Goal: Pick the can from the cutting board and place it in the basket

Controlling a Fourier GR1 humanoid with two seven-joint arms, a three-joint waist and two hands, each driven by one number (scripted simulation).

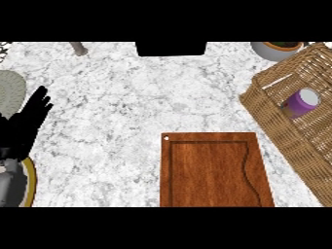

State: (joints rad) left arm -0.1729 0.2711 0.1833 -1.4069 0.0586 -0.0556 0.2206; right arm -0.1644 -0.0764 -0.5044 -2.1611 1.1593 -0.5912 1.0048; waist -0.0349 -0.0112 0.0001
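Purple can (300, 102): lodged inside the wicker basket (319, 146), tilted, at the right.
Cutting board (215, 170): laid bare on the marble surface (125, 107).
Left hand (21, 126): rested at left edge, fingers straight, nothing held.
Right hand: not seen.

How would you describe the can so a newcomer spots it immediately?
Find the big wicker basket at the counter's right edge, beside the wooden cutting board. Inside it lies the can, tilted, with a purple body and a pale round top. It is the only purple thing, and the only item in the basket.
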